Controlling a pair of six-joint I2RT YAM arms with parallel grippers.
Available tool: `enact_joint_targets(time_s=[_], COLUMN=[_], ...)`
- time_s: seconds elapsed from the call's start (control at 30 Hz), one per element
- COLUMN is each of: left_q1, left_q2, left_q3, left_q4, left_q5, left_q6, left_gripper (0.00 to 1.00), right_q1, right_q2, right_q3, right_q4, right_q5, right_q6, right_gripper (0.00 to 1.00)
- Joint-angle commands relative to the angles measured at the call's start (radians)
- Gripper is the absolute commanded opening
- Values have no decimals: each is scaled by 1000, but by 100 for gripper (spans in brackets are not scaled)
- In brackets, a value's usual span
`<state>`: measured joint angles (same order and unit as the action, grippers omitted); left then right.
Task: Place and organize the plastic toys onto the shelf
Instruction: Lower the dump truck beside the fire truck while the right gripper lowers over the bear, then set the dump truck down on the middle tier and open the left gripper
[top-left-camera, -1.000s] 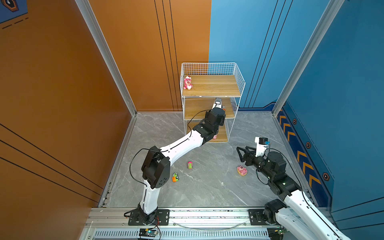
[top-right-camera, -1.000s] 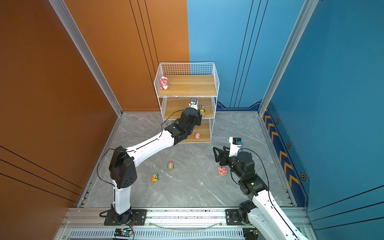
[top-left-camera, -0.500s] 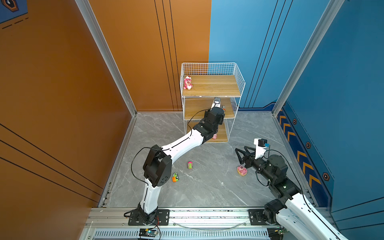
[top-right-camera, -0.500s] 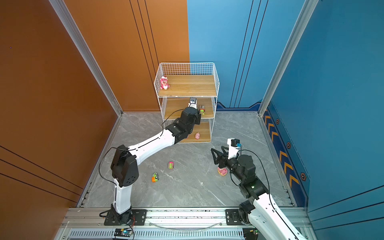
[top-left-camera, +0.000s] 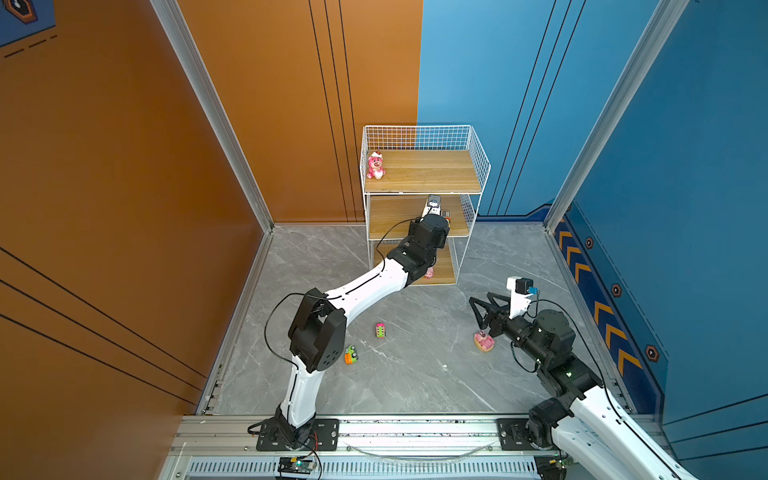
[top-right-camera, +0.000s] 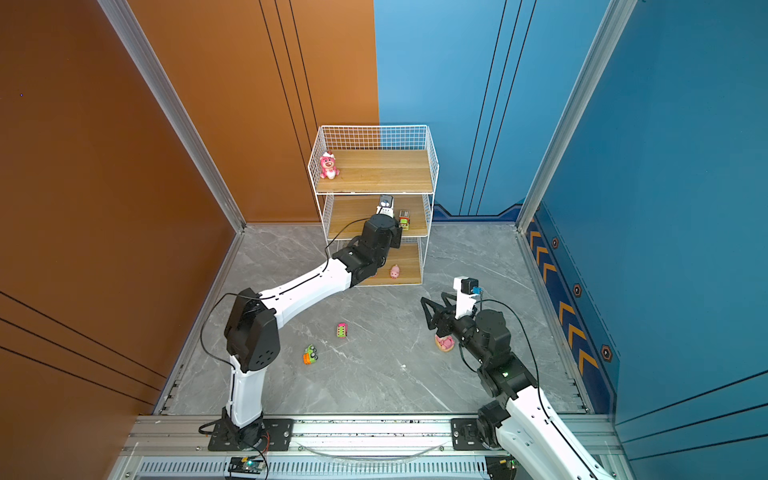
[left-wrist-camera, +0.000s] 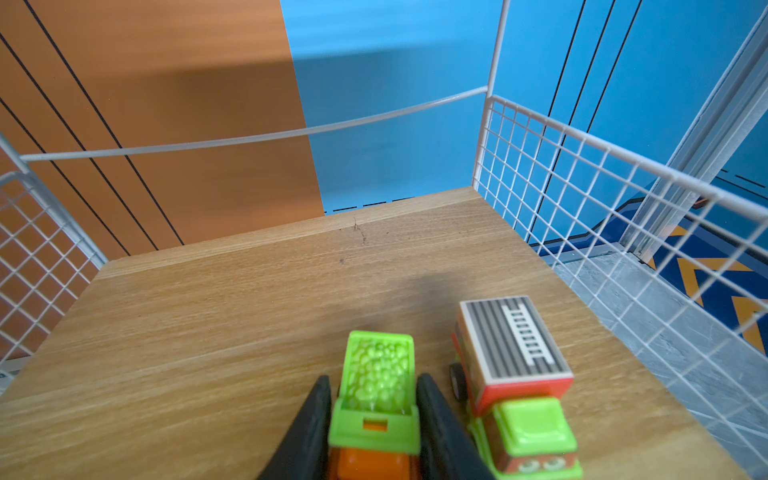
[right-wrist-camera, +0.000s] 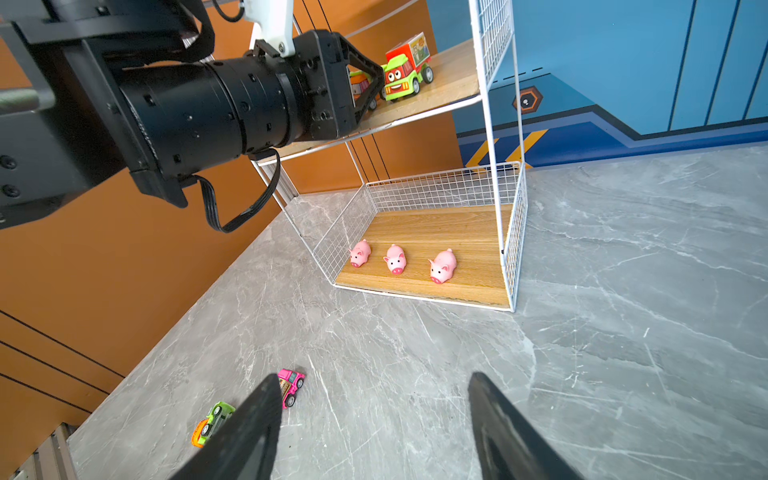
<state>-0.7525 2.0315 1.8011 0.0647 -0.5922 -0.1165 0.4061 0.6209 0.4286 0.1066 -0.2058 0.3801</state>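
**Dump truck on the middle board, left gripper closed on it**

You have the dump truck (left-wrist-camera: 377, 357) at the middle board of the shelf (top-left-camera: 428, 171), toward its right side. The left gripper (left-wrist-camera: 374, 380) reaches in from the front at a narrow opening, and its fingers (left-wrist-camera: 430, 399) press against both flanks of the truck. You cannot tell whether the wheels rest on the board.

The fire truck (left-wrist-camera: 515, 374) stands just beside the dump truck, on the side nearer the right mesh, with its cab toward the shelf front.

On the bottom board, three pigs (right-wrist-camera: 395, 258) sit in a row near the front edge. On the top board, the top bear (top-left-camera: 375, 165) stands at the left edge.

On the floor (top-left-camera: 415, 374), the pink car (top-left-camera: 380, 330) and the green car (top-left-camera: 351, 355) lie well apart from the shelf. The floor bear (top-left-camera: 484, 340) lies to the right. Just beside it, the right gripper (right-wrist-camera: 374, 378) hovers with its jaws wide apart and nothing between them.
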Motion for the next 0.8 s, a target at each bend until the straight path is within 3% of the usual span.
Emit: enact_joint_targets(time_s=[0.0, 0.77], left_q1=[15, -10], left_q2=[10, -45], left_q3=[30, -9], left_q4=[43, 72], left_q5=[-35, -94], left_q6=[16, 65], left_gripper=[37, 53], right_q1=[7, 8], right_q2=[-7, 2], right_q3=[-9, -6], right_q4=[30, 32], right_q5=[-11, -18], right_q6=[-17, -10], right_gripper=[72, 72])
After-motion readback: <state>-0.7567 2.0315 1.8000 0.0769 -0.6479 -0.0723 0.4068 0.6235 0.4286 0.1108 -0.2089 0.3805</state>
